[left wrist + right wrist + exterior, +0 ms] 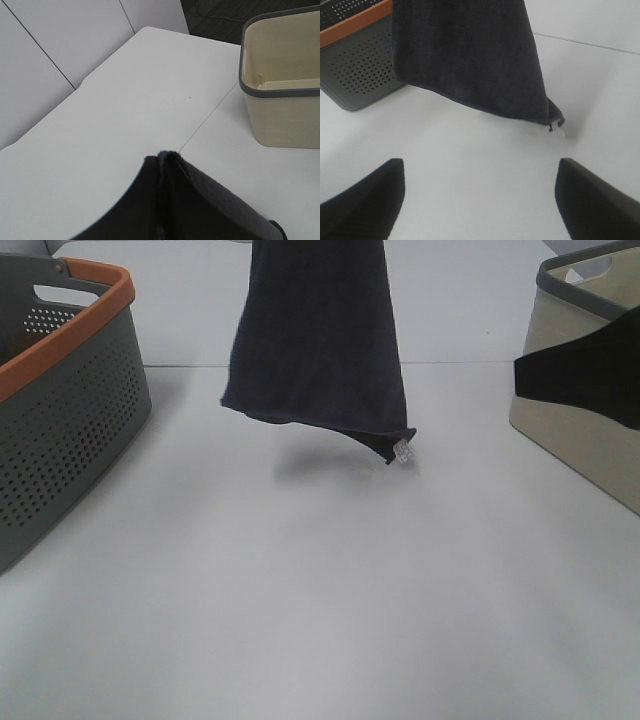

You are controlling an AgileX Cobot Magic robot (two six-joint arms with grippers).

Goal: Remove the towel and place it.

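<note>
Navy terry bunches at the left pincer, whose jaws hide under the cloth; I judge them clenched on the towel (pixel 320 340). It hangs free over the table (pixel 320 620), near the grey basket (pixel 70 410) but outside it. Its tagged corner (pixel 392 443) dips lowest, on the side away from that basket. The right pincer (pixel 480 170) gapes empty, facing the cloth from beyond it. Placing well likely means touching that corner down first, then drawing away so the cloth lies flat, not heaped.
</note>
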